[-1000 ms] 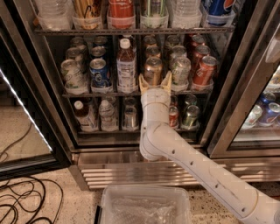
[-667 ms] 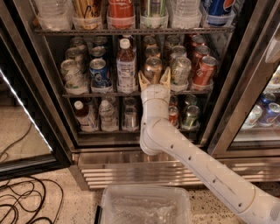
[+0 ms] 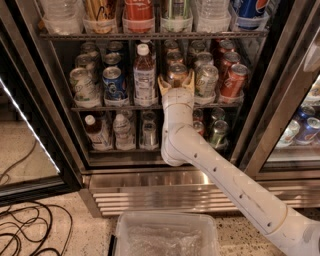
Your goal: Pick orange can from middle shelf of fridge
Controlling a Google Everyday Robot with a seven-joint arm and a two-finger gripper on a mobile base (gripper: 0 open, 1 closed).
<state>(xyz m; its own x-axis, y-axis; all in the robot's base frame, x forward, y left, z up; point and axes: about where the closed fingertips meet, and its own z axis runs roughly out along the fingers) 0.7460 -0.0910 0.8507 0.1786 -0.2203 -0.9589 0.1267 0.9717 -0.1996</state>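
Observation:
The fridge [image 3: 280,100] stands open in front of me, its frame of stainless steel. The middle shelf [image 3: 115,106] holds rows of cans and a white-capped brown bottle [image 3: 144,75]. The orange can [image 3: 177,73], shiny copper-orange with a silver lid, stands at the front of the shelf, right of the bottle. My gripper [image 3: 176,81] reaches into the shelf at the can. It is open, with one pale finger [image 3: 162,85] on the can's left and the other on its right. The can's lower half is hidden behind the gripper.
A silver-green can [image 3: 206,80] and a red-orange can [image 3: 234,80] stand right of the orange can, a blue can [image 3: 114,82] left of the bottle. The top shelf holds a red cola can [image 3: 139,10]. A clear plastic bin [image 3: 167,235] and black cables [image 3: 25,230] lie on the floor.
My gripper has moved up and further into the shelf, so its fingers now straddle the orange can higher up. The orange can has moved back slightly.

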